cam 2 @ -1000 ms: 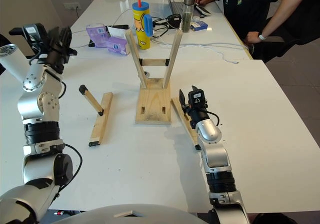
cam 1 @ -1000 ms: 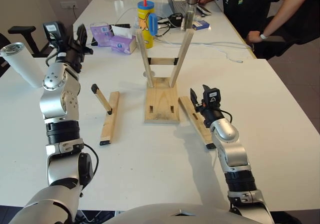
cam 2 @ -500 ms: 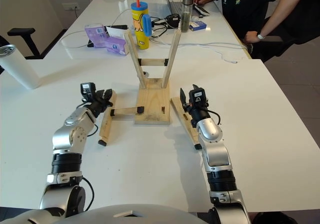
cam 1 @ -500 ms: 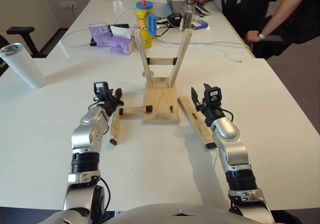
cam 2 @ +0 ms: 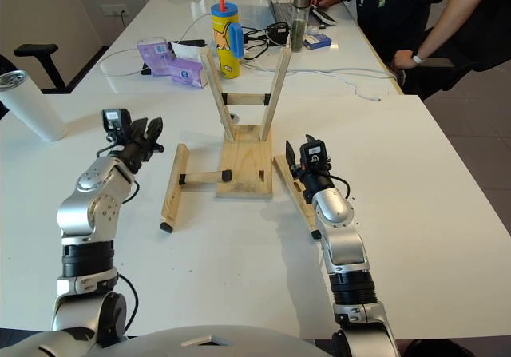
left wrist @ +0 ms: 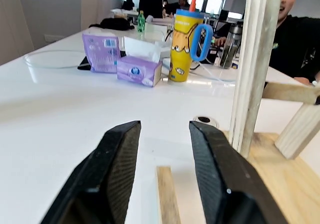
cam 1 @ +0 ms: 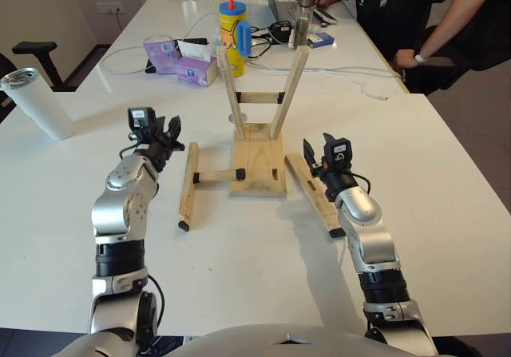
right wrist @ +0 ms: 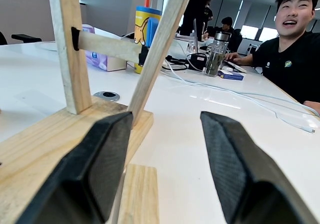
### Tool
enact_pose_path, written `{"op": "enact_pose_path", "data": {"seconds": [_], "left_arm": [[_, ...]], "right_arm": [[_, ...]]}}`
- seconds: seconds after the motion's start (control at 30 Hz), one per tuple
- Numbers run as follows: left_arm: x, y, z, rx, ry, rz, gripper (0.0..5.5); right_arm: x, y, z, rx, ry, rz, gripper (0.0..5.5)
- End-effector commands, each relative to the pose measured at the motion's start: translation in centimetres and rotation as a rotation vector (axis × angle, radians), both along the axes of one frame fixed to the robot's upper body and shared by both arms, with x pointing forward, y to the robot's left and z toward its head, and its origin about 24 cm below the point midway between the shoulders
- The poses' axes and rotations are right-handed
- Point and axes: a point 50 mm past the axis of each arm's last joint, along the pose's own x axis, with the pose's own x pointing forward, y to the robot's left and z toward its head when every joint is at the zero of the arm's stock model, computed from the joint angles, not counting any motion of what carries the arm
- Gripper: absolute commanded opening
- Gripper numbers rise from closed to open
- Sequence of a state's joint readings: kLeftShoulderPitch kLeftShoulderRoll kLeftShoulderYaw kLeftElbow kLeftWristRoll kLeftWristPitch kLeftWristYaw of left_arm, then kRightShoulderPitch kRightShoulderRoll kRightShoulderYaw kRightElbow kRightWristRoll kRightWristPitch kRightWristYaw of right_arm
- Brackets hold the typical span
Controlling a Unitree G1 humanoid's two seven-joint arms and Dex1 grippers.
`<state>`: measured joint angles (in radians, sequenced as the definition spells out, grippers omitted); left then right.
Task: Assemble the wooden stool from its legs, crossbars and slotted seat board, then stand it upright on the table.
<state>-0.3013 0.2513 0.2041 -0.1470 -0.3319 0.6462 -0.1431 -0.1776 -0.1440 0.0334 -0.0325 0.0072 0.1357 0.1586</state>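
The slotted seat board [cam 1: 258, 165] lies flat mid-table with two legs [cam 1: 230, 93] rising from its far end, joined by a crossbar [cam 1: 259, 97]. A loose leg [cam 1: 188, 183] lies to its left, its crossbar [cam 1: 215, 175] pointing at the board's edge. My left gripper [cam 1: 160, 129] hovers open just left of that leg's far end [left wrist: 167, 196], holding nothing. A second loose leg [cam 1: 315, 191] lies right of the board. Above its far end [right wrist: 137, 194] my right gripper [cam 1: 319, 151] stands open and holds nothing.
A white tumbler [cam 1: 36, 101] stands at the far left. Purple tissue packs [cam 1: 184, 61], a yellow cup [cam 1: 233, 28], a bottle [cam 1: 303, 17] and cables [cam 1: 351, 73] crowd the table behind the stool parts. A round grommet [left wrist: 202, 119] sits near the board.
My left arm came down from high on the left to the left leg, then drew back left. That leg's crossbar now lies toward the seat board. The right arm kept still.
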Motion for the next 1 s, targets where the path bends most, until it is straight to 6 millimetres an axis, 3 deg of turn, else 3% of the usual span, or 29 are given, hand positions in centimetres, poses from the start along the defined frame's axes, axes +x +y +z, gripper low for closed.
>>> {"op": "enact_pose_path", "data": {"seconds": [0.03, 0.17, 0.33, 0.63, 0.8, 1.0], "left_arm": [[-2.3, 0.1, -0.7, 0.025, 0.086, -0.079, 1.79], [-4.1, -0.5, -1.5, 0.036, 0.162, -0.153, 1.79], [-6.6, -1.2, -3.8, 0.08, 0.29, -0.203, 1.79], [-6.7, -1.4, -5.5, 0.204, 0.34, -0.211, 3.12], [-6.7, -1.2, -6.9, 0.242, 0.401, -0.167, 3.12], [-6.4, -1.2, -6.9, 0.205, 0.385, -0.15, 2.29]], "right_arm": [[0.0, -0.2, 0.1, -0.008, -0.001, -0.009, 2.5], [-0.1, -0.2, 0.1, -0.009, 0.0, -0.008, 2.5], [0.0, -0.4, 0.1, -0.017, -0.002, -0.007, 2.5], [-0.1, -0.3, 0.0, -0.019, 0.001, -0.006, 2.5], [-0.2, -0.5, -0.1, -0.023, 0.003, -0.006, 2.5], [0.1, -0.3, 0.1, -0.03, 0.0, 0.007, 2.5]]}}
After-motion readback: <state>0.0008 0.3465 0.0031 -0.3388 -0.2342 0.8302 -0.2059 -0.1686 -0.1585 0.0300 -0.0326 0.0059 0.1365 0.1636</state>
